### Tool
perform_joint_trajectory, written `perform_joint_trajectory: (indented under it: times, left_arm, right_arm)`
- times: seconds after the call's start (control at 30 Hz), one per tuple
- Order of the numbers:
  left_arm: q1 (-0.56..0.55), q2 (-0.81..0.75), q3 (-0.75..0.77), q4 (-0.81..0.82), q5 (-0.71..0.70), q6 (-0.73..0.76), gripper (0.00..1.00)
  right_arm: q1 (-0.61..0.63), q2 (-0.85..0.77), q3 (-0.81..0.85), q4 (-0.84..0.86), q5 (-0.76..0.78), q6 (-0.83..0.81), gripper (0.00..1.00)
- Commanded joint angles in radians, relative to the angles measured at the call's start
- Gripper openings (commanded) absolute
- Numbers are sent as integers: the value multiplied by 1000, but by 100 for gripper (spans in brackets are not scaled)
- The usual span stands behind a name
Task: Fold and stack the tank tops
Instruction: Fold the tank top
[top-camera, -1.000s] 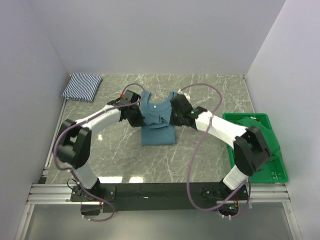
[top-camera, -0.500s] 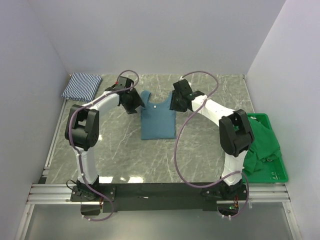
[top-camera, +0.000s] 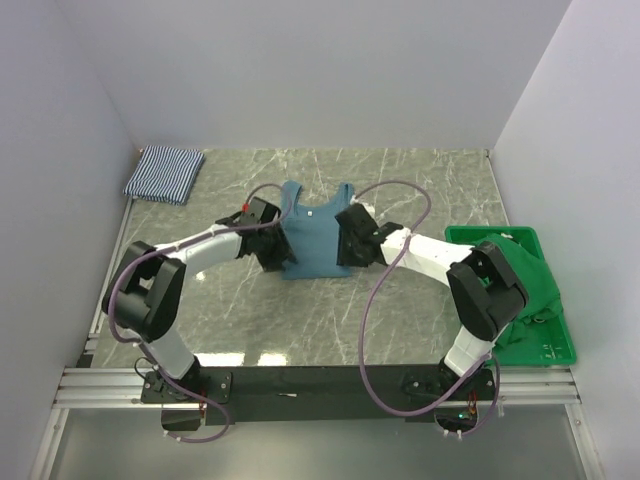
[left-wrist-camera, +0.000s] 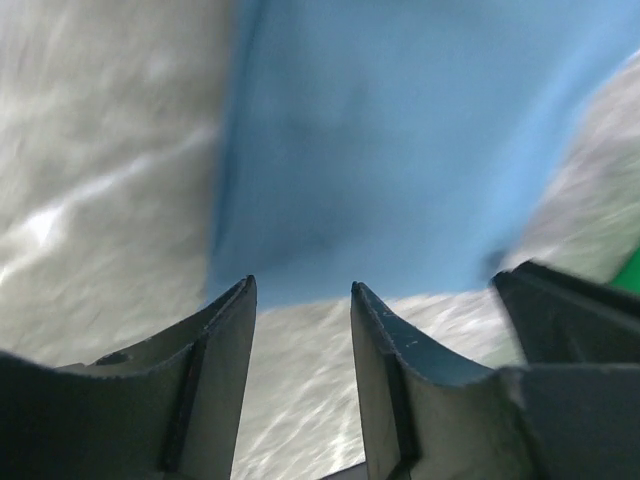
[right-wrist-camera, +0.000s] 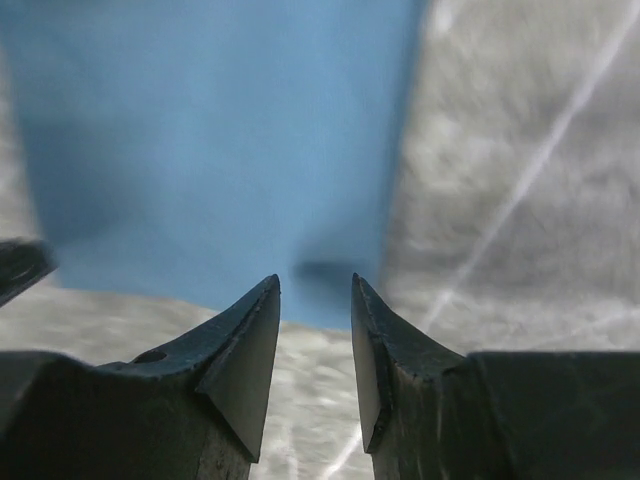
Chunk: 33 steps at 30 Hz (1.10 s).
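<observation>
The left gripper (left-wrist-camera: 300, 288) is hovering with its jaws parted and nothing between them. The teal tank top (top-camera: 315, 232) is lying flat on the marble table (top-camera: 420, 190), its hem just ahead of those fingertips. The right gripper (right-wrist-camera: 315, 282) is likewise standing released and empty, with the top's other lower corner just in front of it. The folded striped tank top (top-camera: 165, 172) is resting well beyond the left gripper, off to its left. A green crate (top-camera: 555, 350) is holding green cloth (top-camera: 525, 280) out past the right arm.

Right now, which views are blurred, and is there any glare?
Top external: sharp, evenly lit, bright glare on the marble table's front edge. Left wrist: teal tank top and table smeared; fingers crisp. Right wrist: same smear, a dark shadow on the cloth's near edge.
</observation>
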Motion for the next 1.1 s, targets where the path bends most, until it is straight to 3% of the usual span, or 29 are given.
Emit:
perform_joint_trajectory:
  times: [0.0, 0.27, 0.67, 1.07]
  left_arm:
    - [-5, -75, -82, 55, -22, -30, 49]
    - [-16, -146, -217, 119, 8, -38, 63]
    - [-2, -196, -316, 240, 27, -156, 59]
    - [8, -112, -302, 231, -24, -187, 50]
  right_arm:
    - [-1, -55, -69, 51, 37, 45, 42]
    - [2, -83, -192, 114, -6, 85, 41]
    - [-26, -227, -310, 247, -72, 223, 43]
    - [-80, -158, -389, 388, -156, 297, 45]
